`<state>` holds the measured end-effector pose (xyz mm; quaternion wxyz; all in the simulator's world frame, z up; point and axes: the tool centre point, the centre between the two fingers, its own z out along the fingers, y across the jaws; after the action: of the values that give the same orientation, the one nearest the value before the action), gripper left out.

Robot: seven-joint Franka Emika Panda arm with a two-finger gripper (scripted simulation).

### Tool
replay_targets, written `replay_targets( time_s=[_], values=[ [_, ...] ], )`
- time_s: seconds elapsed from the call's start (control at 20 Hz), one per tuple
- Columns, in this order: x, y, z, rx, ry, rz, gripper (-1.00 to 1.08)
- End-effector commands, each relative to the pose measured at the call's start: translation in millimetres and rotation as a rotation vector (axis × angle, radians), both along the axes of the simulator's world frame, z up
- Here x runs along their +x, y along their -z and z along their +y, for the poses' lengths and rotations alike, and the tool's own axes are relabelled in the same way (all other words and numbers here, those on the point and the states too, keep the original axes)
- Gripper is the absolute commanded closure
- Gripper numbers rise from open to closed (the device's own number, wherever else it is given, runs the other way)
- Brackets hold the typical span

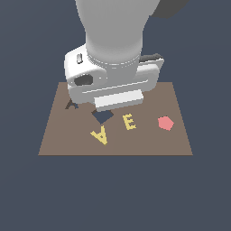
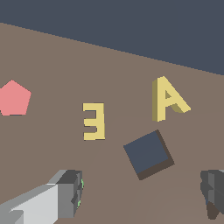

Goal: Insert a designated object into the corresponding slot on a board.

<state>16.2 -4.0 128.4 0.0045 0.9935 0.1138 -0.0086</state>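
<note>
Approach step: the hand point(image 2: 142, 194), fingers spread and empty, hovers over the board point(image 1: 176, 140); next it must descend onto the A point(image 1: 100, 135) near the front edge.

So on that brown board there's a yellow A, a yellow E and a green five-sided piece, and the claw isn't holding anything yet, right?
Almost. The five-sided piece is pink-red, not green; the wrist view shows it plainly. The rest holds: the yellow A lies loose on the brown board, the yellow E sits in its slot, and the gripper hangs open with nothing between its fingers.
</note>
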Motion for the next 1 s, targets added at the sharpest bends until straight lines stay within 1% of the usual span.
replay_targets(
  time_s=[0.0, 0.3, 0.55, 0.95],
  values=[
    [9, 11, -8, 0.002, -0.048, -0.002, -0.92],
    [35, 40, -26, 0.007, -0.175, -0.007, -0.92],
    [55, 59, -35, 0.01, -0.258, -0.011, -0.92],
    [73, 76, -41, 0.013, -0.334, -0.013, -0.92]
  ],
)
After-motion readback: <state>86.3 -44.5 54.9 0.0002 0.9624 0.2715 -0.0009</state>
